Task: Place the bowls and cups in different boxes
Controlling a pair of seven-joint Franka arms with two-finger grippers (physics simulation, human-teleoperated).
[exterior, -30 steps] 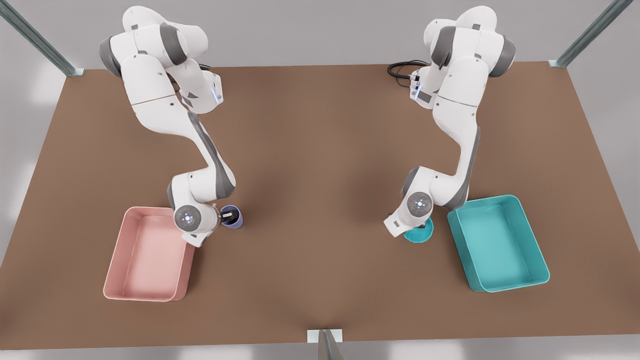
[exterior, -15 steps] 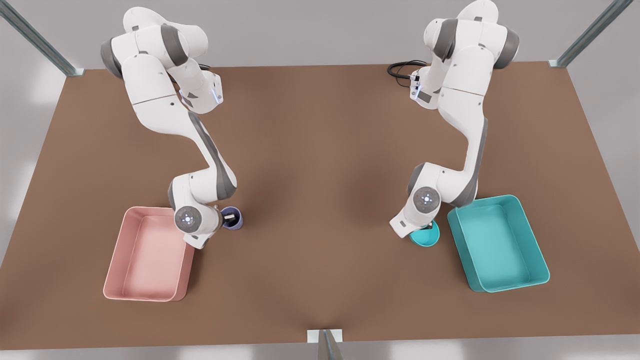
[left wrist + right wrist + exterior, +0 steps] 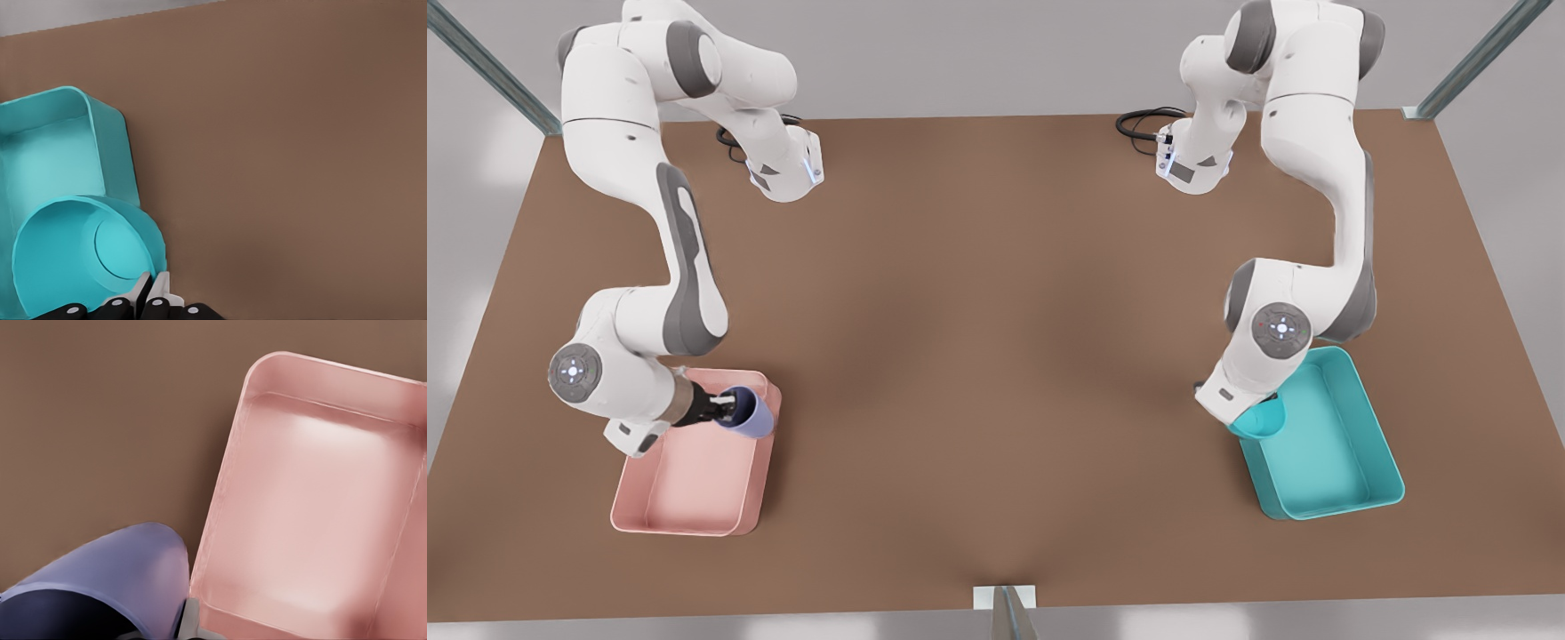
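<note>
The right gripper (image 3: 725,410), on the front view's left, pinches the rim of the periwinkle cup (image 3: 749,414), one finger inside and one outside, holding it tilted above the near-arm corner of the pink bin (image 3: 680,523). In the right wrist view the cup (image 3: 127,567) is cut off at the frame's edge, its dark mouth only partly seen, with a grey fingertip (image 3: 191,618) against its wall; beyond it the pink bin (image 3: 233,473) lies open with nothing inside.

On the front view's right, the left gripper (image 3: 1249,418) is largely hidden under its own wrist. The teal bowl (image 3: 1263,421) peeks out beneath it, raised over the teal bin's (image 3: 1387,484) edge nearest the table's middle. The left wrist view shows the fingers (image 3: 141,293) clamped on the bowl's (image 3: 73,260) rim, the bowl tipped toward the camera and overlapping a corner of the teal bin (image 3: 113,153), whose visible floor is bare. Both bins rest on the brown table (image 3: 996,311).
</note>
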